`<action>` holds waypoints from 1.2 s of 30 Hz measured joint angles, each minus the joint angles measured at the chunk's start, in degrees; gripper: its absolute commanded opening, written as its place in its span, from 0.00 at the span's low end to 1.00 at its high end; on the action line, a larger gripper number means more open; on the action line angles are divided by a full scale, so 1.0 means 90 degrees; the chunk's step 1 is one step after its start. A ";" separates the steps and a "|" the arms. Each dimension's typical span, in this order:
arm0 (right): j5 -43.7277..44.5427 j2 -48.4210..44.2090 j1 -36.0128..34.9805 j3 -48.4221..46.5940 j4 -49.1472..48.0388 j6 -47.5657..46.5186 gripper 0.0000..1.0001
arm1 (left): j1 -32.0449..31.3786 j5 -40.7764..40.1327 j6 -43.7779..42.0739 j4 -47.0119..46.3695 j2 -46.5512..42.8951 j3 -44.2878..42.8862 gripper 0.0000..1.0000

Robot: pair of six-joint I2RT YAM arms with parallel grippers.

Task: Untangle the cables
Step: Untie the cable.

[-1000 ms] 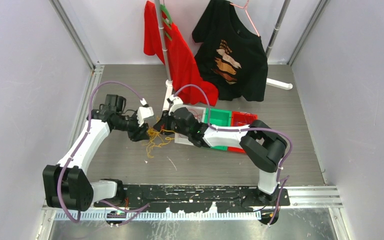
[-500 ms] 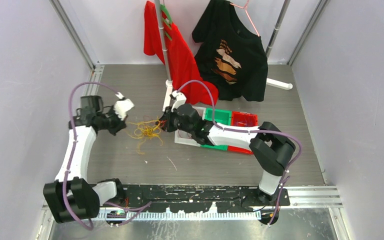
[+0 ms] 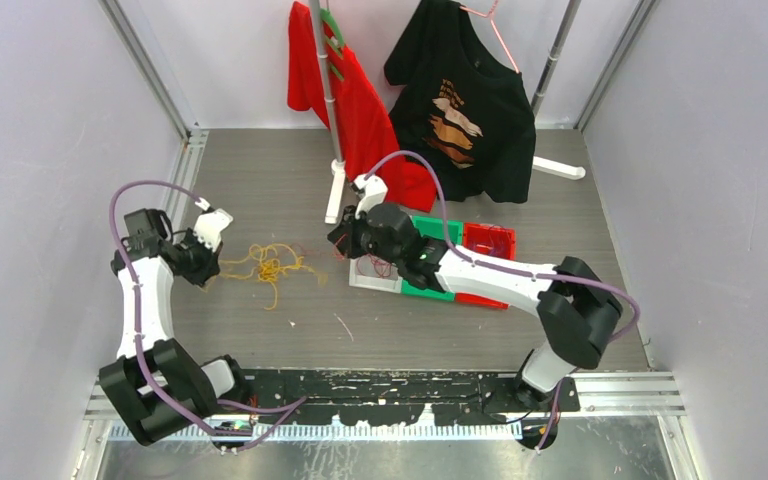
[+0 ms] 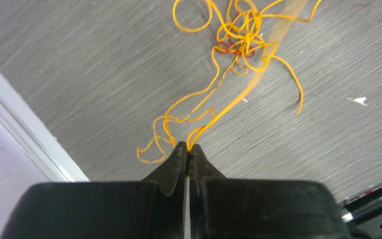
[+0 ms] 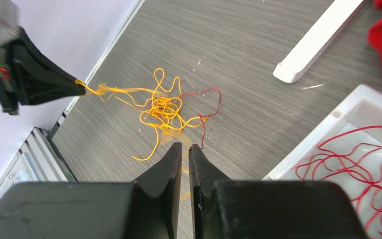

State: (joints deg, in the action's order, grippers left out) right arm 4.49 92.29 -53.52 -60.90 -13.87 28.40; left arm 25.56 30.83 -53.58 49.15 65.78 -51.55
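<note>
Left wrist view, item 1: left gripper (image 4: 187, 147), jaws clenched on one yellow cable (image 4: 214, 112) at the very tips, lower centre of frame. The strand runs up and right to the tangle (image 4: 241, 37), upper centre, lying on the grey table (image 4: 79, 59).

Right wrist view, item 2: right gripper (image 5: 181, 147), jaws nearly together with a thin slit; whether a strand is pinched cannot be told. Beyond the tips: same tangle, centre, with a dark red cable (image 5: 211, 107) looped through its right side. Lower right: white tray (image 5: 312, 137) holding red cables (image 5: 358, 159).

Hazards, judged: tip-only pinch may slip; a pull may drag or tighten the whole knot, with the red loop snagging.
</note>
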 measured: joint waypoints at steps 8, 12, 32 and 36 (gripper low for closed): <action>0.0228 -0.0942 0.0265 0.0056 0.0381 -0.0384 0.16 | 0.0107 -0.0663 -0.0168 -0.0597 0.0364 0.0653 0.00; 0.0100 -0.1185 0.0457 0.0066 0.0420 -0.0352 0.14 | 0.0160 -0.0510 -0.0170 -0.0568 0.0503 0.0651 0.00; -0.1523 -0.1314 0.0600 -0.3871 0.1664 -0.0262 0.09 | 0.0163 -0.0444 -0.0789 -0.0811 0.0780 0.1127 0.55; -0.1851 -0.1251 0.0597 -0.3895 0.1639 -0.0056 0.08 | 0.0165 -0.0034 -0.0889 -0.0007 0.0789 0.0695 0.99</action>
State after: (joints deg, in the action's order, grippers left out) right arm -12.16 81.03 -48.14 -95.96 0.89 27.90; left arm 27.05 30.52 -61.58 49.08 72.88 -45.30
